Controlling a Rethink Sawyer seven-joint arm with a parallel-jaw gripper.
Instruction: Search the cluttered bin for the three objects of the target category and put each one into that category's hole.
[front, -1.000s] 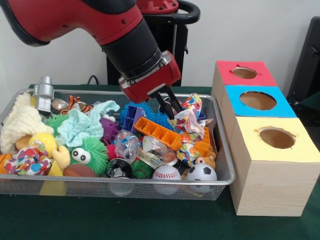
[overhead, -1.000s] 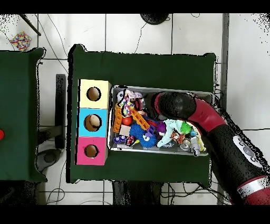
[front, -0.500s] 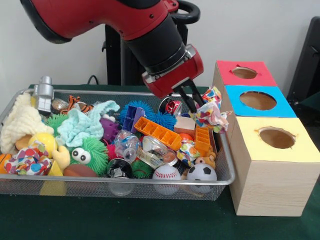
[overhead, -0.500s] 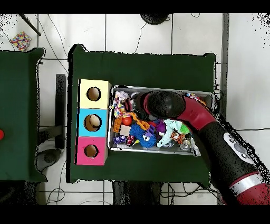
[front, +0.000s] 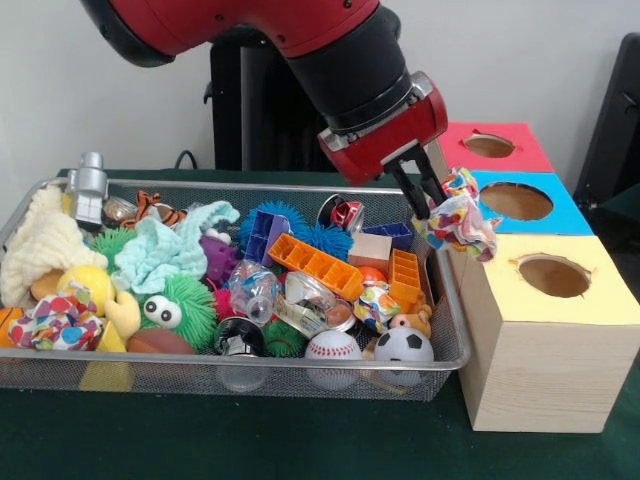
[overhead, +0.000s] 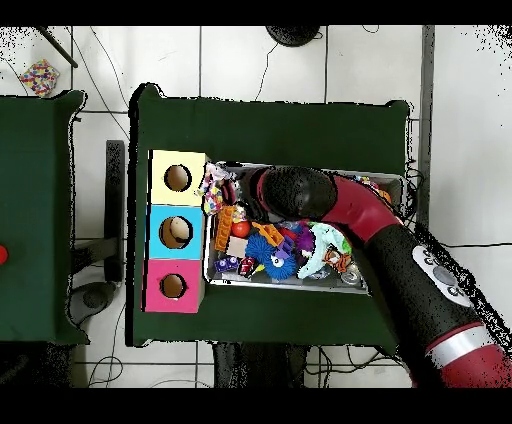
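My gripper is shut on a dotted paper wad and holds it in the air over the right rim of the wire mesh bin, beside the yellow-topped box. The round hole in the yellow top lies to the right of the wad and lower. In the overhead view the wad hangs between the bin and the yellow box's hole; the arm hides the gripper there. A second dotted wad lies at the bin's front left, and a third lies by the orange bricks.
The blue-topped box hole and the red-topped box hole lie behind the yellow box. The bin holds a mint cloth, a cream cloth, a baseball, a soccer ball and an orange brick.
My gripper lifted the dotted wad out of the bin's right part and carried it up and to the right, past the bin's rim toward the yellow box.
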